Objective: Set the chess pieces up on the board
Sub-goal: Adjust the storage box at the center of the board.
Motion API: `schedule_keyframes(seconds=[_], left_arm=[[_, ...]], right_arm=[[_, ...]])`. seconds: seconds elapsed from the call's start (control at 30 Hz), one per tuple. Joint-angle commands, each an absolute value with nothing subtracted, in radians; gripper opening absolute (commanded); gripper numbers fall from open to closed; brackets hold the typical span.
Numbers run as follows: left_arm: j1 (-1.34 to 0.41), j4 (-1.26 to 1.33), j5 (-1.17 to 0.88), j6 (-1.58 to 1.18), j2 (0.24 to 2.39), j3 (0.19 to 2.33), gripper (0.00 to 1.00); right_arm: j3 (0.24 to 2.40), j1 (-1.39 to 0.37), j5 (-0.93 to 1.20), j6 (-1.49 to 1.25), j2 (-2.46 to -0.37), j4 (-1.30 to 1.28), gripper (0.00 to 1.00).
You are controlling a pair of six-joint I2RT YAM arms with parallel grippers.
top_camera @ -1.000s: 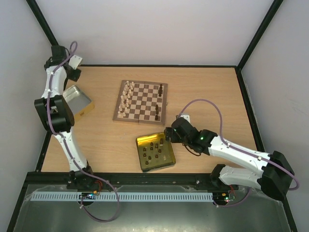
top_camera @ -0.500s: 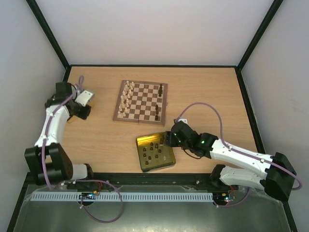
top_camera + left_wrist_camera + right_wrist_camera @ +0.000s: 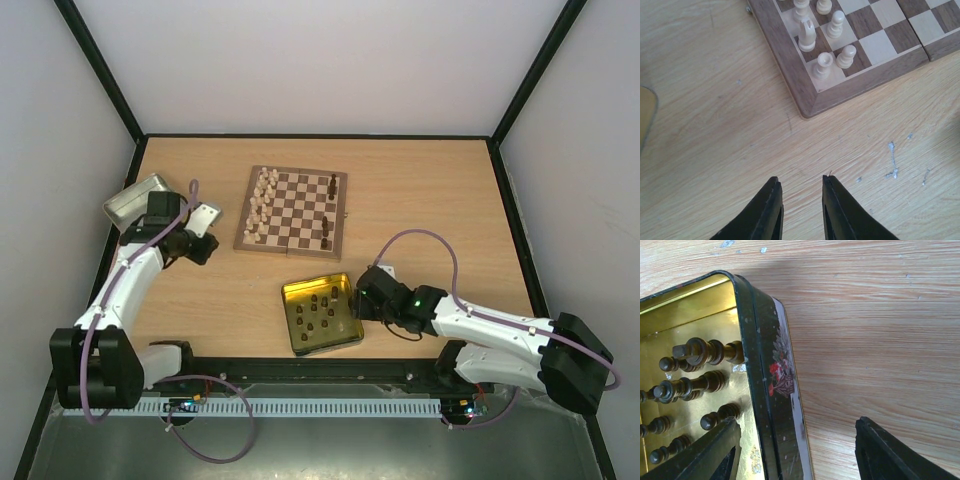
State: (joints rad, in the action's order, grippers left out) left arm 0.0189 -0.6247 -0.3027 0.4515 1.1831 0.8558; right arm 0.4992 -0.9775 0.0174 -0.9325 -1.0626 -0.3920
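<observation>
The board (image 3: 293,210) lies at the table's middle back, with cream chess pieces (image 3: 263,203) along its left side and a few dark pieces (image 3: 328,228) along its right side. Its near-left corner with cream pieces (image 3: 823,64) shows in the left wrist view. More dark pieces (image 3: 318,312) lie in the yellow-gold tin (image 3: 343,336); they also show in the right wrist view (image 3: 695,352). My left gripper (image 3: 799,184) is open and empty above bare table, left of the board. My right gripper (image 3: 797,427) is part open, its jaws astride the tin's right wall (image 3: 775,390).
A silver metal tin (image 3: 137,199) sits at the far left edge behind my left arm. Black frame posts and walls bound the table.
My left arm swung down from the silver tin to the table left of the board. My right gripper dropped lower onto the gold tin's right wall.
</observation>
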Motion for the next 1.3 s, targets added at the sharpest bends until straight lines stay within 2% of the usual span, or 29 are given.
schedule_keyframes(seconds=[0.0, 0.2, 0.7, 0.93, 1.1, 1.27], left_arm=[[-0.002, -0.571, -0.334, 0.374, 1.188, 0.822, 0.26], [-0.021, -0.567, -0.341, 0.364, 1.186, 0.82, 0.33], [-0.084, -0.552, -0.293, 0.336, 1.183, 0.817, 0.38], [-0.099, -0.547, -0.281, 0.33, 1.173, 0.814, 0.39], [-0.107, -0.544, -0.281, 0.328, 1.177, 0.813, 0.39], [-0.112, -0.543, -0.276, 0.325, 1.177, 0.813, 0.4]], right_arm=[[0.492, -0.986, 0.012, -0.96, -1.062, -0.428, 0.59], [0.485, -0.985, -0.016, -0.975, -1.067, -0.464, 0.57], [0.491, -0.985, -0.153, -1.07, -1.031, -0.617, 0.43], [0.54, -0.984, -0.249, -1.119, -1.028, -0.708, 0.43], [0.608, -0.984, -0.323, -1.133, -1.032, -0.777, 0.48], [0.702, -0.986, -0.291, -1.074, -1.06, -0.791, 0.5]])
